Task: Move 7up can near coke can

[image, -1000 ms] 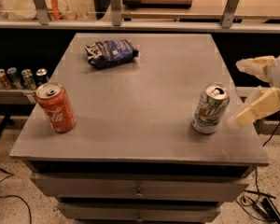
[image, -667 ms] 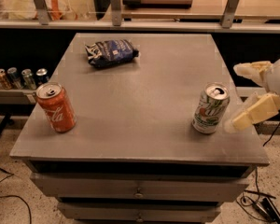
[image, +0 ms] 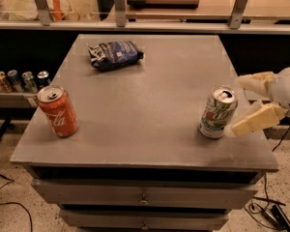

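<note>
The 7up can, white with green and red markings, stands upright near the table's right front edge. The coke can, red with white script, stands upright near the left front edge, far from the 7up can. My gripper is at the right edge of the table, just right of the 7up can. Its two cream fingers are spread apart, one farther back and one nearer, both still right of the can, and it holds nothing.
A dark blue chip bag lies at the back left of the grey table. Several small cans stand on a low shelf left of the table. Drawers sit under the tabletop. A counter with rails runs behind.
My gripper has moved left, closer to the 7up can. Both cans and the chip bag have not moved.
</note>
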Motion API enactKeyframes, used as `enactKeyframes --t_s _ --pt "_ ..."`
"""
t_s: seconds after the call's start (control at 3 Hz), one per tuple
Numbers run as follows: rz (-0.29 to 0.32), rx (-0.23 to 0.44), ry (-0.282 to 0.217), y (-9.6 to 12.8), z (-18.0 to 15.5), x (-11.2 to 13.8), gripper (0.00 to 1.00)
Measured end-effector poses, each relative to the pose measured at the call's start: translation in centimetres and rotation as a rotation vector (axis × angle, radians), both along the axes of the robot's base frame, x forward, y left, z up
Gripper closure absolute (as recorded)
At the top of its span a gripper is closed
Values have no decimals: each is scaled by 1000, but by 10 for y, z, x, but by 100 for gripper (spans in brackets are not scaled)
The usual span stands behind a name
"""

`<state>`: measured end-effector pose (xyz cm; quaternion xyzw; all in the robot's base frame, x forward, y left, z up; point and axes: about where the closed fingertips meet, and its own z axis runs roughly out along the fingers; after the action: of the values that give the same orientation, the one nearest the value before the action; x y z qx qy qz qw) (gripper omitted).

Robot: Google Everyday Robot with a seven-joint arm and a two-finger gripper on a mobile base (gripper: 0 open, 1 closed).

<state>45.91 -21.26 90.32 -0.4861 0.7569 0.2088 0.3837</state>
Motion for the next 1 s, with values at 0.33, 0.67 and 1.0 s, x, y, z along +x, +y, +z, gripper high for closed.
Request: enactKeyframes --t_s 0.33,0.67,1.0 --pt "4 9 6 3 -4 1 41" --pt "15 16 11 8 -7 4 63" --pt "26 19 19 12 -8 7 87"
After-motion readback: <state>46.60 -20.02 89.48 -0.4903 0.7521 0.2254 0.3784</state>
